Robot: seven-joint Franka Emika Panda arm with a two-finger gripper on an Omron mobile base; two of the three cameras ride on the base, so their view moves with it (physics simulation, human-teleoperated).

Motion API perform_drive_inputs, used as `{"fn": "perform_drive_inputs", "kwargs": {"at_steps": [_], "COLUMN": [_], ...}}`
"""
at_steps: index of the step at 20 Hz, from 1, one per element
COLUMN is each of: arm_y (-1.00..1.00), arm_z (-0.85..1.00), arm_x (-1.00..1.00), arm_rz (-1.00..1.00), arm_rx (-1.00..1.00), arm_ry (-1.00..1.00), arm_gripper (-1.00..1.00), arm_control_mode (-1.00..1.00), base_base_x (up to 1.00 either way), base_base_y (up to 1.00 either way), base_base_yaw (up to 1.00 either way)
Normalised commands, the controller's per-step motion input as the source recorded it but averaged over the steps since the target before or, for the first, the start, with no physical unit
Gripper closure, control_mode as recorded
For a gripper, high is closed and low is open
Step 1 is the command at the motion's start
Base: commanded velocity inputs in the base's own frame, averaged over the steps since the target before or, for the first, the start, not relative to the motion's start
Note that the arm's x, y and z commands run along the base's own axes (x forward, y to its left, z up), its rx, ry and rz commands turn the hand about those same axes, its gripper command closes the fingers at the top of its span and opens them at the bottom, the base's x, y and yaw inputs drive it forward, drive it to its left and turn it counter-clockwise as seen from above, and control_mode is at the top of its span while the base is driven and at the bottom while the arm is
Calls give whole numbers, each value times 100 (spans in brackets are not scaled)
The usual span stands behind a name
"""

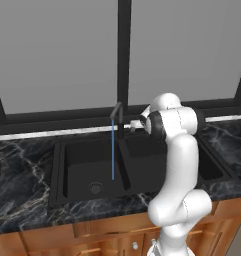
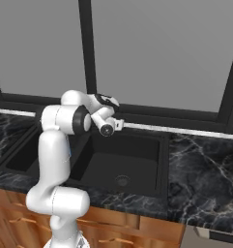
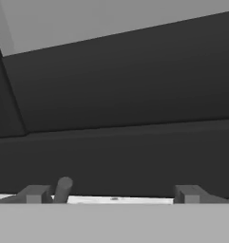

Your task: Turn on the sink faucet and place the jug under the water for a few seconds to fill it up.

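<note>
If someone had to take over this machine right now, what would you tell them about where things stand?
Gripper: jaws wide open, holding nothing, up by the faucet handle behind the sink.
Sink faucet: on. The water falls as a thin blue stream into the left basin of the sink.
Jug: I cannot make it out in these pictures, so find it first.
Done: the faucet is running.
Left: pick up the jug, hold it under the stream for a few seconds to fill it.
</note>
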Motion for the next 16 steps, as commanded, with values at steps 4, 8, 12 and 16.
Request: {"fn": "perform_drive_inputs", "kwargs": {"at_steps": [4,8,12,16], "arm_y": [-100,-60,-28,-1], "arm_z": [37,94,89,41], "arm_x": [-45,-12,-4,-43], "arm_rz": [0,6,5,7], "arm_rx": [5,16,15,2], "arm_ry": [0,-5,-2,18], "arm_gripper": [-100,-100,-100,-100], "arm_control_mode": [-100,-100,-100,-100], "base_base_x": [0,0,0,0], "base_base_y": [0,0,0,0], "base_base_yaw": [0,0,0,0]}}
